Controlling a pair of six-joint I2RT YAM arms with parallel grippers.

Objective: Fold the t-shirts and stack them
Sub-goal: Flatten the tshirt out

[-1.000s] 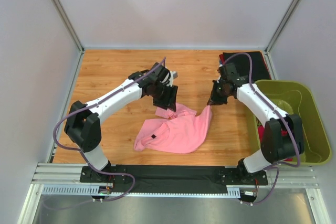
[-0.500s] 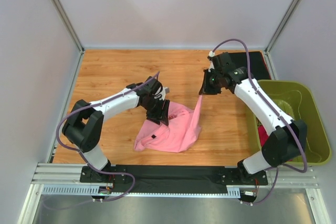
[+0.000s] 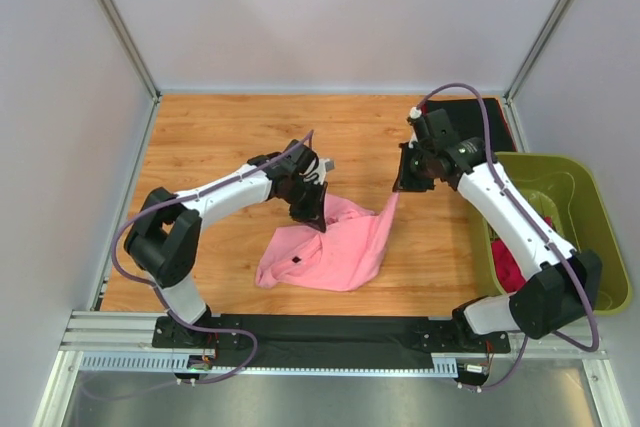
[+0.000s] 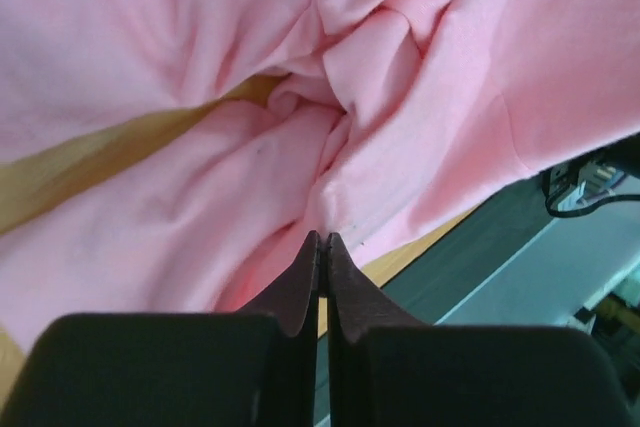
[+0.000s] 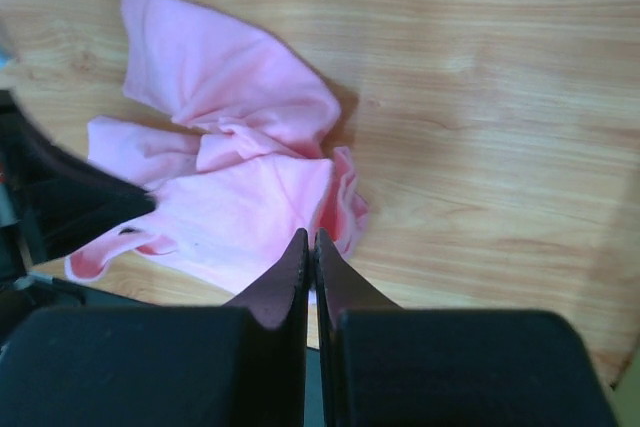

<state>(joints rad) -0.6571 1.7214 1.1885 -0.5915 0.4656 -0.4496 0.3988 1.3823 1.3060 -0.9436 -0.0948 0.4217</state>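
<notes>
1. Pale walls with aluminium corner posts enclose a wooden table (image 3: 215, 137). An olive-green tub (image 3: 606, 237) sits off its right edge.
2. Pink t-shirt (image 3: 335, 252): unfolded and crumpled, at the middle of the table toward the near edge. Its far right part is drawn up in a narrow strip toward the right arm.
3. Left fingers (image 4: 318, 252): pressed together with no gap showing, their tips nipping a fold at the shirt's far left part. They sit low over the cloth, and the wrist view shows a knot of bunched folds just beyond the tips.
4. Right fingers (image 5: 303, 252): likewise closed tight, pinching the top of the raised strip. They are held above the table, toward the far right corner from the rest of the shirt.
5. Black t-shirt (image 3: 497, 119): folded flat at the far right corner, well apart from the pink one. It is probably the top of the stack.
6. Red cloth (image 3: 508, 265): inside the tub, partly hidden by the right arm. It is probably another shirt waiting its turn.
7. Step in hand: opening out the pink t-shirt. Both arms have hold of it, and no fold has been made yet.
8. Next move calls for letting go of both holds, then taking a new grip with the left fingers. The shirt then has to be lowered spread on the table, with both grips kept firm so that neither edge slips free.
</notes>
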